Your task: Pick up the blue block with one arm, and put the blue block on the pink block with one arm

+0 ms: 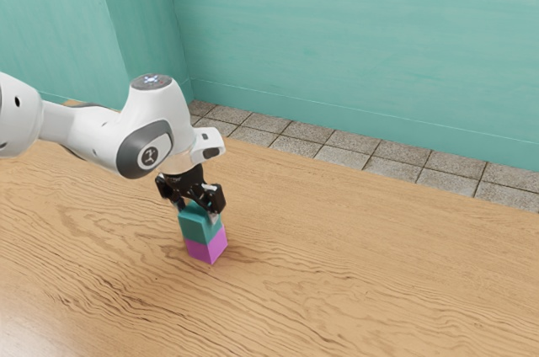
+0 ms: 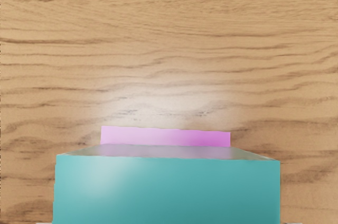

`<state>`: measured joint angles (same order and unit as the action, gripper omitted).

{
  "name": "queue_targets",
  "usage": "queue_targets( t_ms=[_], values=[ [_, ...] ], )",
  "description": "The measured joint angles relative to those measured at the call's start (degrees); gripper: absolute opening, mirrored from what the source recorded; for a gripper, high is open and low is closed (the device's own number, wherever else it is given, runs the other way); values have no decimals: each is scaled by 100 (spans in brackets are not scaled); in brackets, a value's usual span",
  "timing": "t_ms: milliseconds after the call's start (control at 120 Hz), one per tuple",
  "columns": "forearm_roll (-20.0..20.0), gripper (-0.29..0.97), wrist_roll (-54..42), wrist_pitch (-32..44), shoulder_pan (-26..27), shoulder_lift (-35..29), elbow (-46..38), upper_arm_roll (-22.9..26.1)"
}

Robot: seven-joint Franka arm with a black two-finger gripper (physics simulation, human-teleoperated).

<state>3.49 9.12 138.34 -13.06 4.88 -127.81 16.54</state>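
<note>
While exterior view adds the tool (image 1: 196, 199), blue block (image 2: 166, 192) tops pink block (image 2: 166, 137).

Blue block (image 1: 198, 221) (image 2: 166, 192): greenish teal-blue. Pink block (image 1: 207, 247) (image 2: 166, 137): bright magenta-pink. Table (image 1: 362, 273): warm tan wood with dark wavy grain. Walls (image 1: 354, 29): teal, faintly streaked. Floor tiles (image 1: 404, 159): grey-brown with dark joints. Arm (image 1: 93, 130): white with a grey joint cap. Gripper (image 1: 200, 204): black.

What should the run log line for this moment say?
stage: placing | blue block: sitting on pink block, roughly aligned | gripper: at blue block's top | surface: wooden table
</note>
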Motion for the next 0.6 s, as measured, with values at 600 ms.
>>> queue_targets(
  t_ms=[600],
  values=[
    [-100, 67, 4557, -4492, -96, -1516, 3389, -536]
  ],
)
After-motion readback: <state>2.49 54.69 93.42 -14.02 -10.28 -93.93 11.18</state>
